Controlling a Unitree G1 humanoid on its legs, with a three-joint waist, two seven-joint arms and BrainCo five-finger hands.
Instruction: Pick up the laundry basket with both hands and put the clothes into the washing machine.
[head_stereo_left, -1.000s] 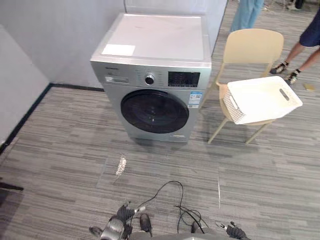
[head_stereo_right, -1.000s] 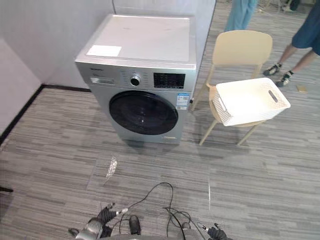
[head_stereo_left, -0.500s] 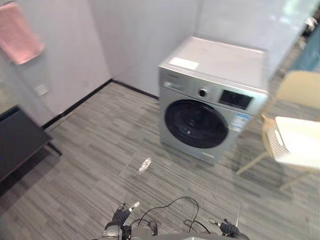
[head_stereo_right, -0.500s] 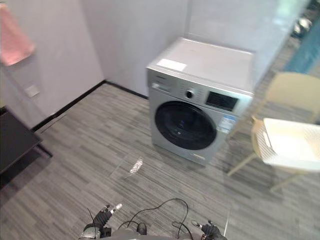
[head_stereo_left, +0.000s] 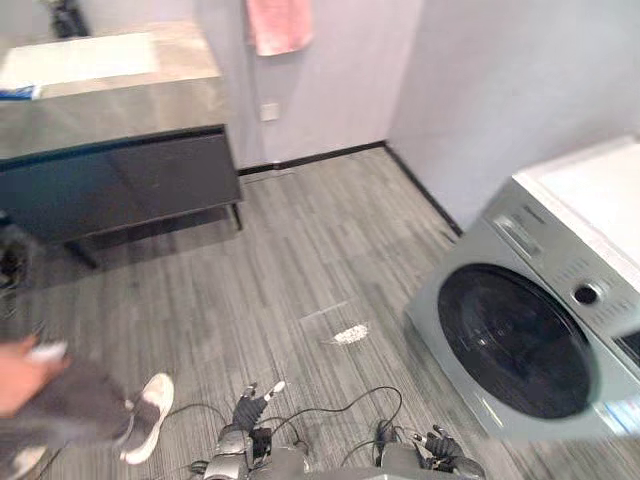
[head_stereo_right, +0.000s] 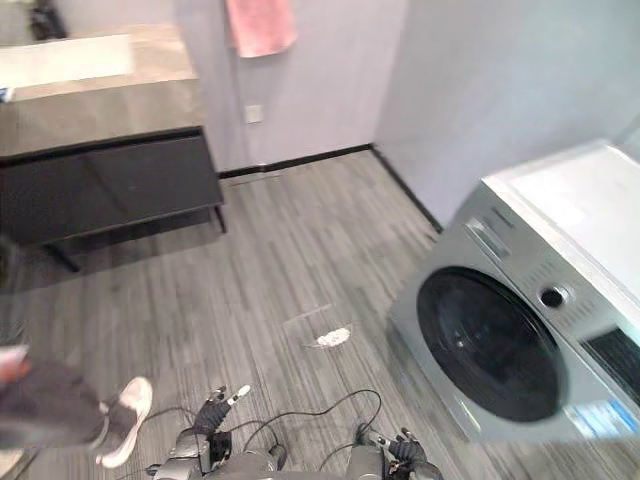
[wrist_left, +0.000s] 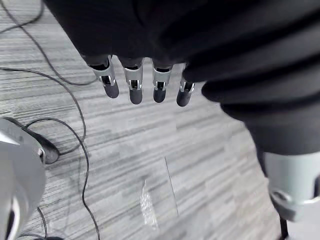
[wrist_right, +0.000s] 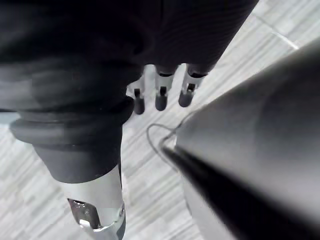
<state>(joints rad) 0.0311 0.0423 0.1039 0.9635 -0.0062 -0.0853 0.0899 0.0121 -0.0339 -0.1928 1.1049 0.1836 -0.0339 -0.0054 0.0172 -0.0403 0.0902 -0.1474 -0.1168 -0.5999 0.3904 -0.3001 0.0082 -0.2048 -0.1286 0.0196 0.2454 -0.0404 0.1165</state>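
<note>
A person's leg and white shoe (head_stereo_left: 145, 415) are seen at the far left of the grey plank floor (head_stereo_left: 290, 260), and a long dark cabinet (head_stereo_left: 120, 185) is set against the wall beyond, with a pink towel (head_stereo_left: 278, 24) hung above its right end. A small pale scrap (head_stereo_left: 349, 333) is left lying on the floor between the cabinet and the washing machine (head_stereo_left: 540, 320), which is seen at the right with its round dark door (head_stereo_left: 512, 340) closed. No laundry basket and no clothes are to be found in these views, so their place cannot be told. The left hand (wrist_left: 145, 82) is held low over the floor, its fingers straight and relaxed in a row, nothing between them; the right hand (wrist_right: 162, 92) is held likewise, loose and empty, close beside the robot's own grey body. Whether the basket is yet to be fetched or has been set down again after the wash was loaded cannot be settled: shut door and empty hands would suit either. If the basket is to be sought, it is judged that the head should be turned slowly enough for the room to be read, the person's feet and the scrap should be given room, and both hands should be kept loose and level so that the two handles can be taken together.
</note>
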